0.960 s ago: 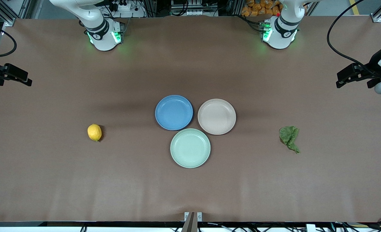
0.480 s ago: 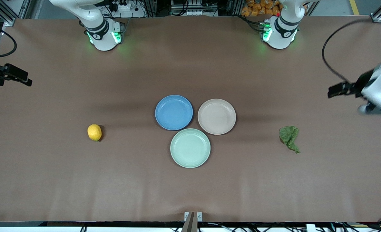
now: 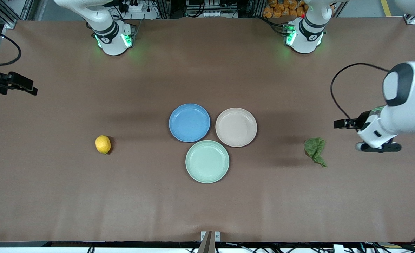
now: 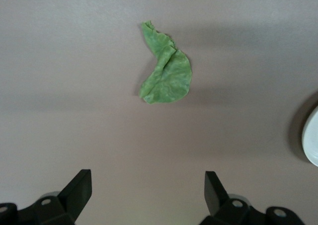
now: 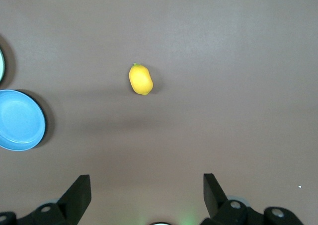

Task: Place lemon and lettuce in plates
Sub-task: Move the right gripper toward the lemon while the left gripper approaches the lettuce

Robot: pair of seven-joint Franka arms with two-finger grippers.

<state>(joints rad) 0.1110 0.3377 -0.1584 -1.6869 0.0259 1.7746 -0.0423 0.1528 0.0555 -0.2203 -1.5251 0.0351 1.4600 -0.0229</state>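
Note:
The lemon (image 3: 103,144) lies on the table toward the right arm's end; it also shows in the right wrist view (image 5: 140,79). The lettuce (image 3: 315,150) lies toward the left arm's end and shows in the left wrist view (image 4: 166,68). The blue plate (image 3: 189,122) and the beige-pink plate (image 3: 236,127) sit side by side mid-table, both empty. My left gripper (image 4: 148,183) is open and empty, in the air beside the lettuce (image 3: 378,147). My right gripper (image 5: 146,185) is open and empty, high above the table's end, apart from the lemon.
A pale mint-green plate (image 3: 207,161) sits nearer the front camera, touching the other two, and is empty. The blue plate's rim (image 5: 20,119) shows in the right wrist view. A pale plate's rim (image 4: 312,143) shows in the left wrist view.
My left arm has swung in from the table's end and come down beside the lettuce. My right arm has barely shifted. Lemon, lettuce and plates have not moved.

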